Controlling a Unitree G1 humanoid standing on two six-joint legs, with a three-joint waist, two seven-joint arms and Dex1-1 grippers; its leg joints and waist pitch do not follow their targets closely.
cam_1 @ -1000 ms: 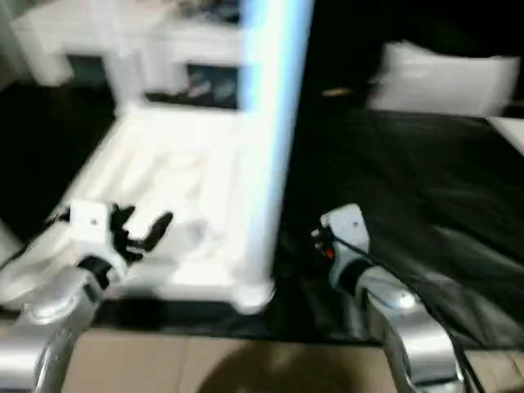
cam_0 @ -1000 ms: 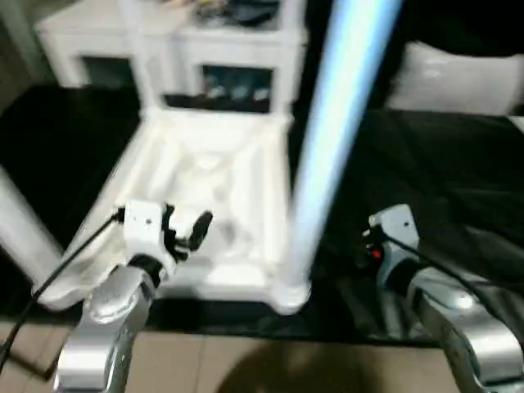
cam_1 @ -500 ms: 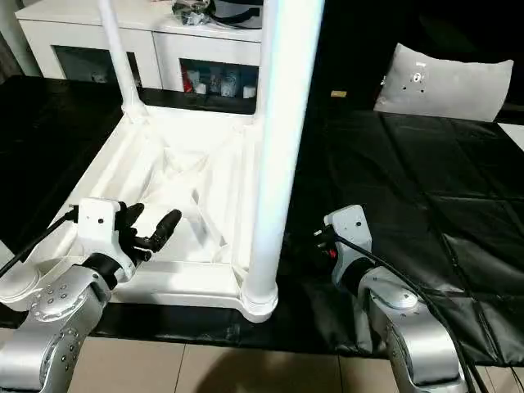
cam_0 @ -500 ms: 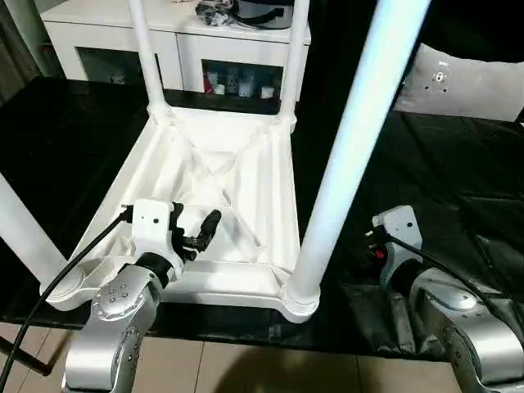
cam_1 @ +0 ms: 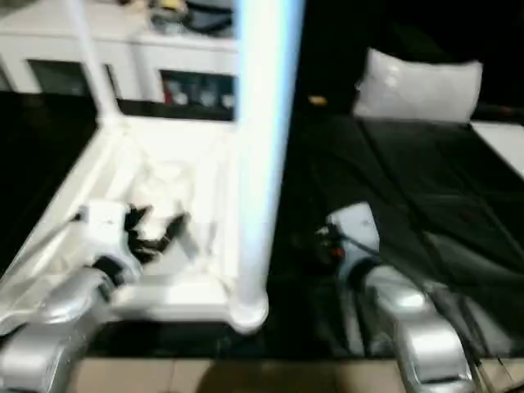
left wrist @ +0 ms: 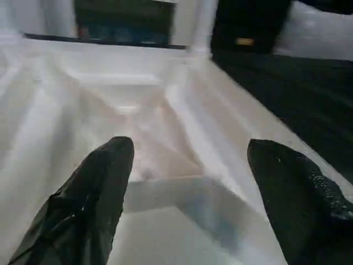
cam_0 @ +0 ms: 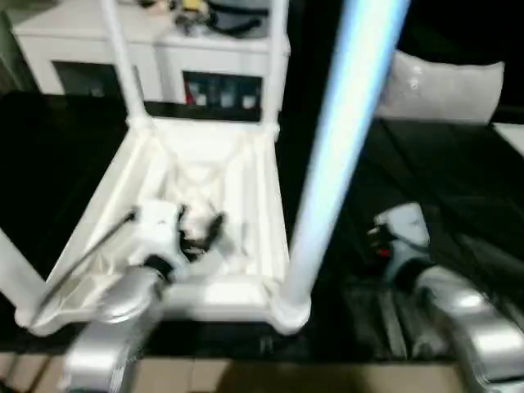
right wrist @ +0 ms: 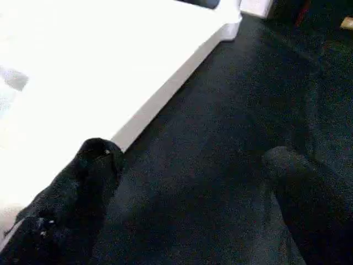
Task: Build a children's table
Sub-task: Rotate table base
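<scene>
Lying upside down on the black-covered desk [cam_0: 442, 188], the small white plastic table [cam_0: 205, 205] shows four tubular legs seated; little seems left besides righting it. Left hand [cam_0: 201, 231] at 9 o'clock and right hand [right wrist: 187, 182] at 3 o'clock: both spread apart, empty.

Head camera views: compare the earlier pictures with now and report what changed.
Nothing among the things visibly changed; only the camera shifted. The upturned children's table lies on the black work table with its legs standing up from the corners. The left gripper hangs open over the ribbed underside, holding nothing, and the right gripper is open above the black cover beside the table's edge.
</scene>
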